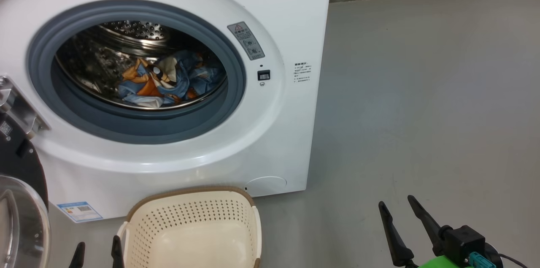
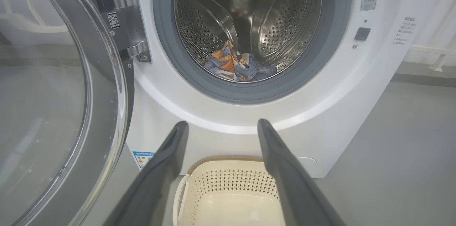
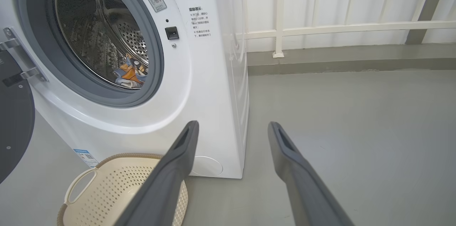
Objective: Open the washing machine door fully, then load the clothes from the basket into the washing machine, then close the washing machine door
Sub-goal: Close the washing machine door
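The white washing machine (image 1: 274,6) stands with its door (image 1: 21,200) swung open to the left, hinged beside the drum. The light-blue and orange clothes (image 1: 164,80) lie in the bottom of the steel drum, also seen as clothes (image 2: 237,64) in the left wrist view. The cream basket (image 1: 190,190) sits on the floor in front of the machine with nothing in it. My left gripper (image 1: 97,253) is open just left of the basket, holding nothing. My right gripper (image 1: 395,200) is open over bare floor to the right, also holding nothing.
Grey floor (image 1: 422,112) stretches to the right of the machine. A white railing (image 3: 320,28) and a low kerb run along the back wall. The open door's glass bowl (image 2: 42,112) bulges out close to my left gripper.
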Motion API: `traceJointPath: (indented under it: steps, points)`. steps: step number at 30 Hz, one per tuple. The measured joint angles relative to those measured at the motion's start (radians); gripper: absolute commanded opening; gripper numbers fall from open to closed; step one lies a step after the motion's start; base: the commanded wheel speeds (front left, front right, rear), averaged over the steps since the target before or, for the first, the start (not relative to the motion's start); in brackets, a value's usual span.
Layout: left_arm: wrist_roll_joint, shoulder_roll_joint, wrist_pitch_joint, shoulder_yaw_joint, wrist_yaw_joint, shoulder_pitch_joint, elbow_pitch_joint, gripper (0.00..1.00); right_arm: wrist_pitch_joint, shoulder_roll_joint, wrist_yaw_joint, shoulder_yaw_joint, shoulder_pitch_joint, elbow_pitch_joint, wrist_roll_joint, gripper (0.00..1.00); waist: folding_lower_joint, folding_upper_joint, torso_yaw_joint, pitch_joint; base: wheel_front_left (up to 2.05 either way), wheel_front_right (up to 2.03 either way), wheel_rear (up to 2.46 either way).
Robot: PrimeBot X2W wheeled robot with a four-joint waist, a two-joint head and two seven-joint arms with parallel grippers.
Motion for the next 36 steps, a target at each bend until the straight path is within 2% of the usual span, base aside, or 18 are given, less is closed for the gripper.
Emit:
traceJointPath:
  steps: [33,36]
  points:
    - [0.008,-0.004,0.000,0.006,-0.002,0.000,-0.014,1.00,0.000,0.000,0.000,-0.001,0.000,0.001,0.000,1.00,0.0000,0.0000,-0.001,-0.004,0.00,0.00,0.00]
    - [0.013,-0.004,0.000,0.007,0.016,0.000,-0.012,1.00,0.000,0.000,0.000,-0.002,0.000,0.001,0.001,1.00,0.0000,0.0000,0.000,-0.005,-0.27,0.26,0.01]
